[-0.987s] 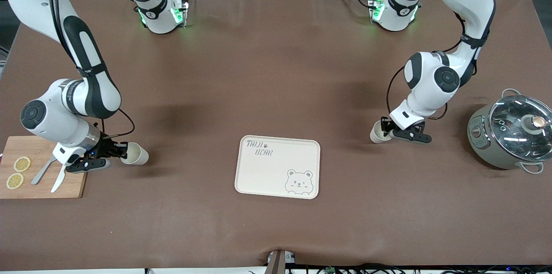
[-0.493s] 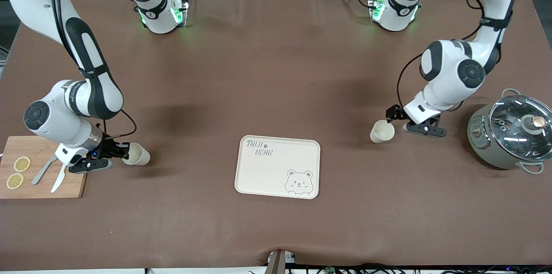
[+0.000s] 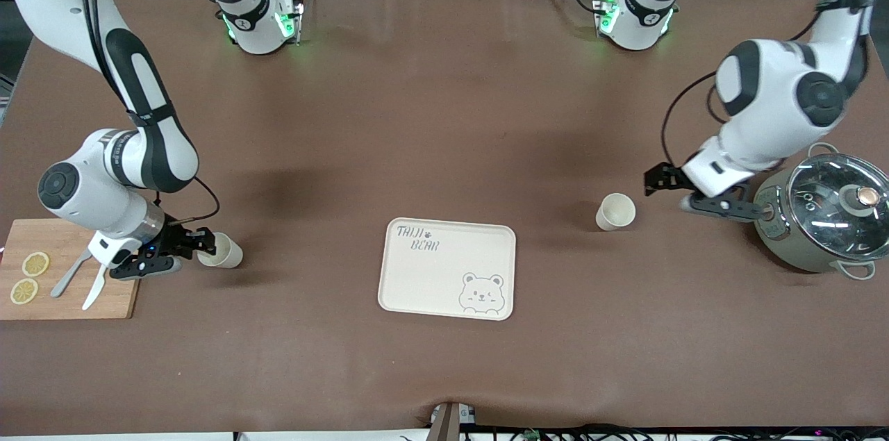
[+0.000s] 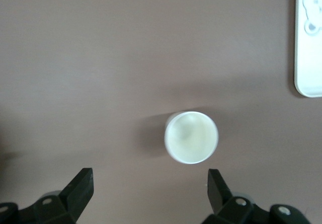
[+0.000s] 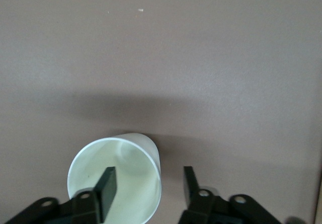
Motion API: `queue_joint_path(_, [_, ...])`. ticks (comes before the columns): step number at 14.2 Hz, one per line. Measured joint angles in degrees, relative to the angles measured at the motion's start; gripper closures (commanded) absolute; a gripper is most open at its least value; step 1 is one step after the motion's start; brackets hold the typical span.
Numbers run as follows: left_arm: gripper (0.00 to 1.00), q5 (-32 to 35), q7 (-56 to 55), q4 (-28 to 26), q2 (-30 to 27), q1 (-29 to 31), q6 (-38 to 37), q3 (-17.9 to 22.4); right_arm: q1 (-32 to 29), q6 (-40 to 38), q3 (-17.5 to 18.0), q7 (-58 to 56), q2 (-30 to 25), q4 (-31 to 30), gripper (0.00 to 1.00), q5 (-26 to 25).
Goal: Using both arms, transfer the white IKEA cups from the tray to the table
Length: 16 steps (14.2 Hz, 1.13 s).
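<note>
One white cup [image 3: 615, 211] stands upright on the brown table toward the left arm's end, beside the bear-printed tray [image 3: 448, 269]. My left gripper [image 3: 670, 191] is open and empty, over the table between this cup and the pot. In the left wrist view the cup [image 4: 191, 137] sits apart from my gripper [image 4: 150, 183]. The second cup [image 3: 223, 251] stands toward the right arm's end. My right gripper [image 3: 194, 250] is at its rim. In the right wrist view one finger [image 5: 106, 186] is inside the cup [image 5: 121, 168], the other outside, both off its wall.
A grey pot with a glass lid [image 3: 826, 219] stands right beside my left gripper. A wooden board [image 3: 69, 292] with lemon slices, a knife and a fork lies by the right arm. The tray's corner shows in the left wrist view [image 4: 309, 43].
My left gripper let go of its cup and drew back toward the pot; the cup stays upright. The right cup stayed in place as my right gripper began to open.
</note>
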Motion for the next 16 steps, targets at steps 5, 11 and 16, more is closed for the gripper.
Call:
queue_joint_path(5, [0.00,0.02,0.82,11.18,-0.22,3.07,-11.60,0.35,-0.37,-25.27,-1.47,0.09,-2.58,13.18,0.00,0.00])
queue_joint_path(11, [0.00,0.22,-3.06,13.66,-0.16,2.32,-14.27,-0.21,-0.94,-53.97,-4.79,2.90,-10.20,29.22,0.00,-2.06])
queue_joint_path(16, [0.00,0.32,-4.82,19.37,-0.24,0.16,-22.37,-0.13,1.06,-59.62,-4.09,8.26,-21.14,29.61,0.00,-5.92])
